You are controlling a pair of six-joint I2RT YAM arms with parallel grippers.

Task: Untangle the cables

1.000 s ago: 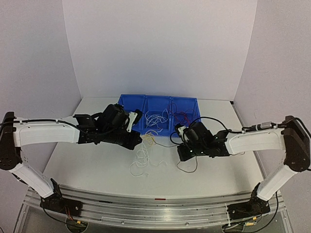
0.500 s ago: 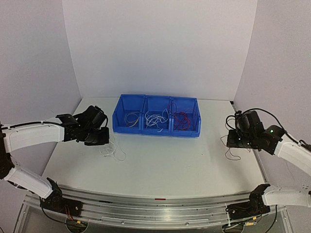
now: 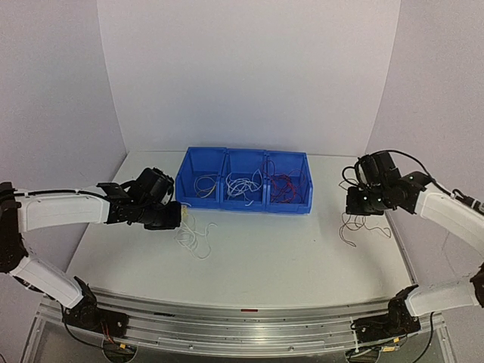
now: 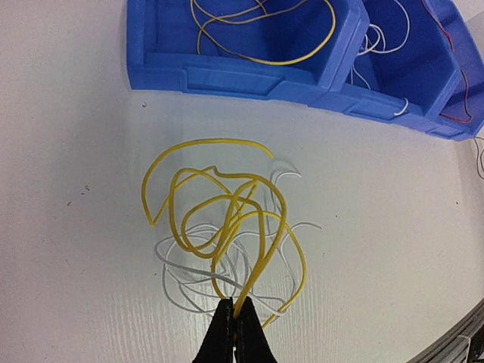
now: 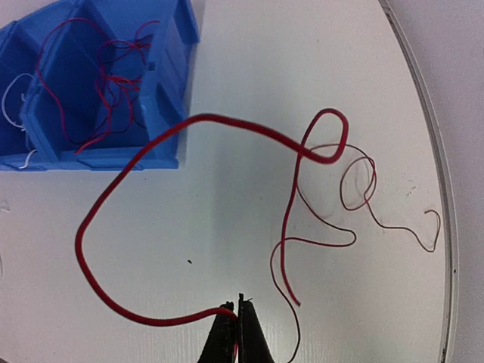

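Cables (image 4: pixel 227 227) pinched, arms (image 3: pixel 64 209) spread wide, well above the table

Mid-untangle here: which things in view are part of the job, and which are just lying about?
Job: yellow cable in left gripper; white cable lying under it; red cable in right gripper; blue bin.
Lying about: rail at the near edge.

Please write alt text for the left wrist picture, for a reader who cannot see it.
The left gripper, shut, pinches a looping yellow cable. Thin white cables are tangled under it on a white table, and a blue bin with another yellow cable inside stands beyond.
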